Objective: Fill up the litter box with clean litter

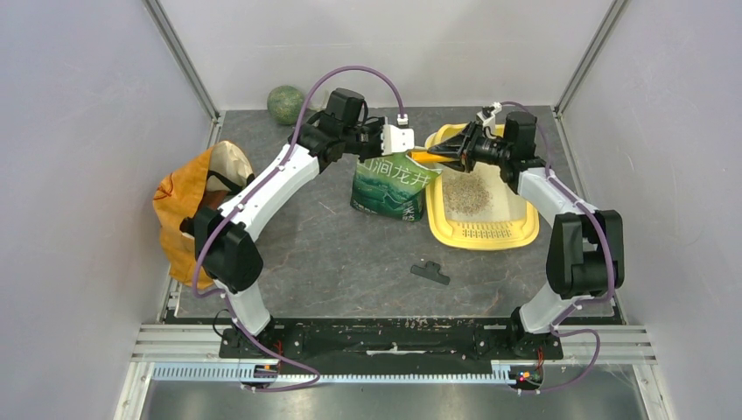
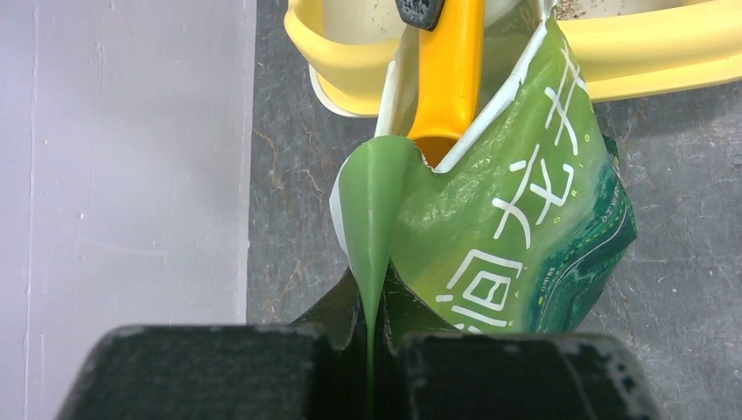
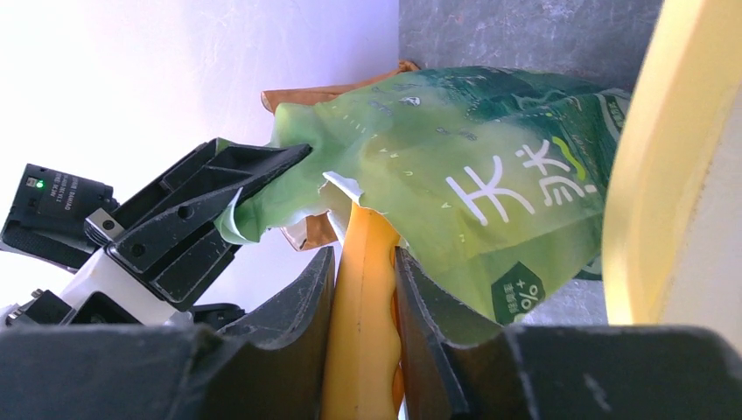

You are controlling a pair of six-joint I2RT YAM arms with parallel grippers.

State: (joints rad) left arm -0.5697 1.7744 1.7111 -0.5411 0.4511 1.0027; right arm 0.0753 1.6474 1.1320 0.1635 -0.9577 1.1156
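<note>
The yellow litter box [image 1: 525, 229] lies at the right of the table, with a loose pile of grey-beige clean litter [image 1: 468, 194] in its basin. Left of it stands a green printed pouch [image 1: 389, 188]. My left gripper [image 1: 409, 147] is shut on the pouch's top edge [image 2: 372, 289] and holds its mouth open. My right gripper [image 1: 455, 150] is shut on the handle of an orange scoop [image 3: 363, 306]. The scoop [image 2: 446, 79] reaches into the pouch [image 2: 507, 227], and its bowl is hidden inside. The box's rim [image 2: 350, 61] lies just beyond the pouch.
An orange-yellow bag [image 1: 179, 210] slumps at the left edge under my left arm. A green ball [image 1: 284, 103] sits at the back left corner. A small black part [image 1: 430, 272] lies on the table in front. Walls enclose the left, back and right sides.
</note>
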